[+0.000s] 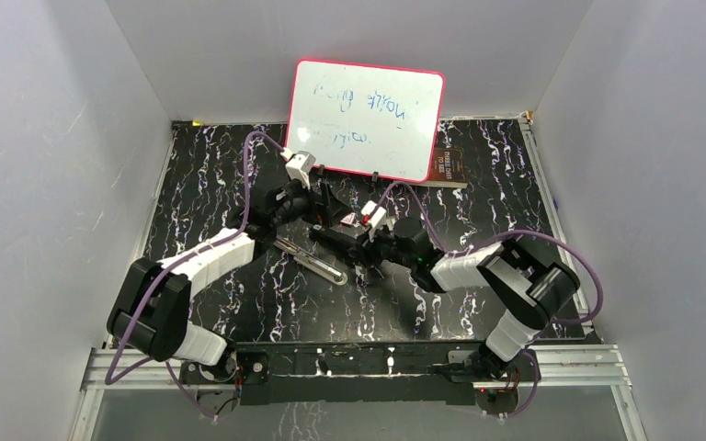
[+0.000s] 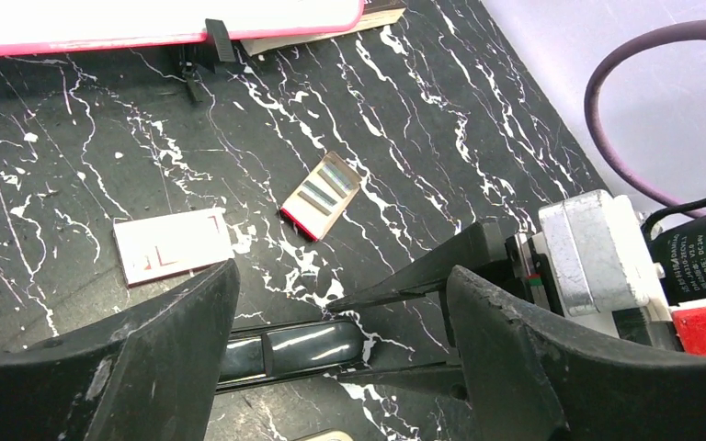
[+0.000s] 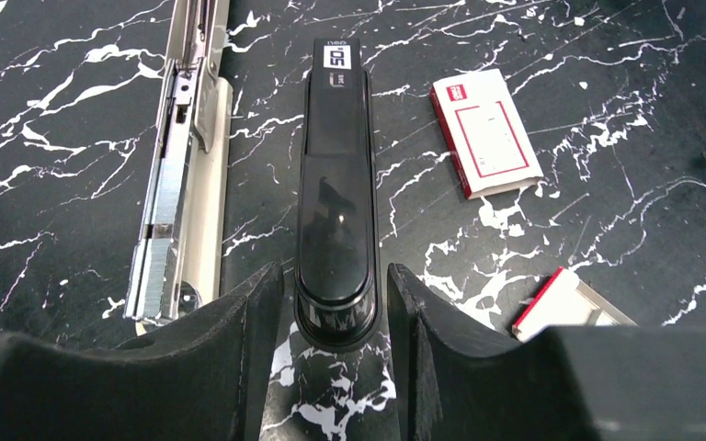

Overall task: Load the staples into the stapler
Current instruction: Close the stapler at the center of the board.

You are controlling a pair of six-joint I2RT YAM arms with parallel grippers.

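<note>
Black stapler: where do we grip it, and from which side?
Grip the stapler by its rounded end, fingers on the two long sides, coming in lengthwise from that end. It lies flat, narrow and parallel-sided; the metal rail alongside may crowd a sideways approach. The right gripper straddles that end, jaws open.

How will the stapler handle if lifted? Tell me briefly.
Black stapler lies closed, so it would probably lift as one piece. Its glossy top looks slippery. Long and flat, it seems unlikely to roll.
</note>
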